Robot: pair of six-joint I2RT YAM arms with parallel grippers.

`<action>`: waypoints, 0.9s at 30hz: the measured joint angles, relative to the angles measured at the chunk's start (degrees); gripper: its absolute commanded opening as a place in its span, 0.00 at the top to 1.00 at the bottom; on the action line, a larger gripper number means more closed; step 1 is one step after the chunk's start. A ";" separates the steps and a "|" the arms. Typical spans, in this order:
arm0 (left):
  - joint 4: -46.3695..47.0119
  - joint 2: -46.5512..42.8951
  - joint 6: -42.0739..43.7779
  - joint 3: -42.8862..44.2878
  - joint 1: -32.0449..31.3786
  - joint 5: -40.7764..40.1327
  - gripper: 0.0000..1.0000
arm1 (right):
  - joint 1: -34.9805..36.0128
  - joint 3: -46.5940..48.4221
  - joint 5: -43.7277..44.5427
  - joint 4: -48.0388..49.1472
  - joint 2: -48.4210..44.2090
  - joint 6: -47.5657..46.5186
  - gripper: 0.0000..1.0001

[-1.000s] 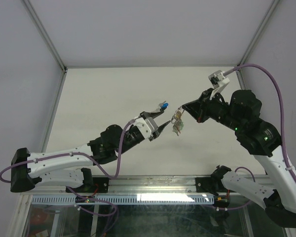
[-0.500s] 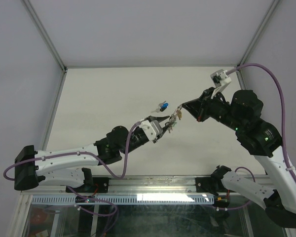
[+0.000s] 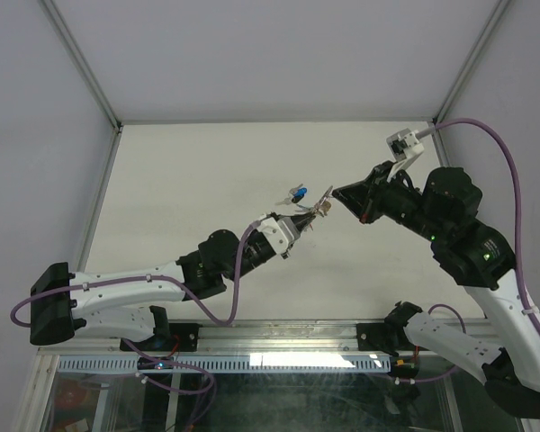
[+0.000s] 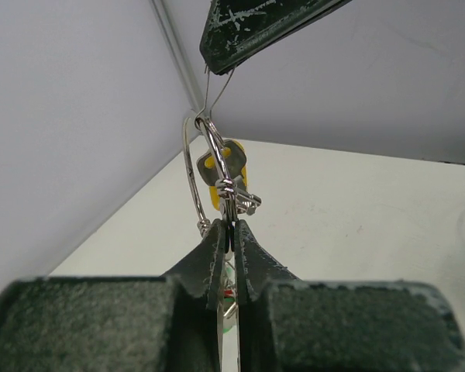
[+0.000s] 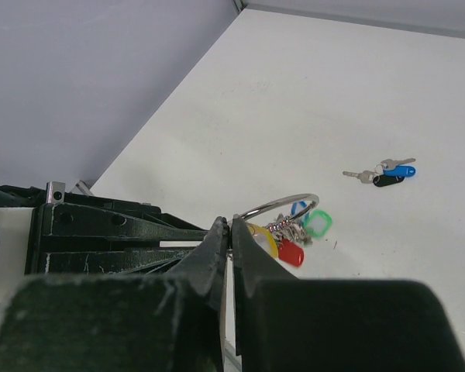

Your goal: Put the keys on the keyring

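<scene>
The keyring [image 3: 323, 207] hangs in the air between my two grippers, above the table. My right gripper [image 3: 336, 193] is shut on the ring's thin wire [image 5: 283, 204]. Yellow [image 5: 264, 239], red [image 5: 291, 253], green [image 5: 318, 223] and blue heads hang under it. My left gripper [image 3: 308, 219] is shut on the bunch just below the ring [image 4: 192, 167], with a yellow-headed key [image 4: 218, 167] above its fingertips [image 4: 217, 240]. A small bunch of loose keys [image 3: 296, 193] with blue and dark heads [image 5: 389, 173] lies on the table. A grey-headed key cannot be told apart.
The white table [image 3: 207, 180] has grey walls at the back and both sides. The right gripper's finger [image 4: 256, 23] shows at the top of the left wrist view. The left arm's dark gripper body [image 5: 116, 232] sits close by on the left of the right wrist view.
My left gripper has shut on the hanging bunch. The right gripper has stayed holding the ring.
</scene>
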 measured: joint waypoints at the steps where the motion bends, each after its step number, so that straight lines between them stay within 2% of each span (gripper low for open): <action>1: -0.04 0.00 0.07 0.00 0.00 -0.09 1.00 | 0.00 -0.20 0.02 0.07 -0.15 0.07 1.00; 2: -0.15 0.00 0.22 0.00 0.00 -0.24 1.00 | 0.00 -0.35 0.04 0.09 -0.26 0.07 0.99; 6: -2.23 -0.11 1.60 0.50 0.00 -0.39 1.00 | 0.00 -0.83 0.52 -0.02 -0.59 0.07 0.75; 10: -10.08 -0.74 3.10 2.16 0.02 -0.96 1.00 | 0.00 -0.90 2.47 -0.02 -0.68 -0.44 0.64; 16: -26.03 -0.96 3.65 8.52 0.04 -0.98 1.00 | 0.00 -1.20 8.26 -0.61 -0.68 -2.08 0.58; 21: -42.53 0.28 2.32 18.23 1.38 -0.39 1.00 | 0.00 -3.02 13.94 -2.25 -0.76 -2.51 0.56; 27: -56.52 4.24 -0.66 27.43 8.50 2.73 1.00 | 0.00 -4.22 18.29 -4.33 -0.22 -2.27 0.54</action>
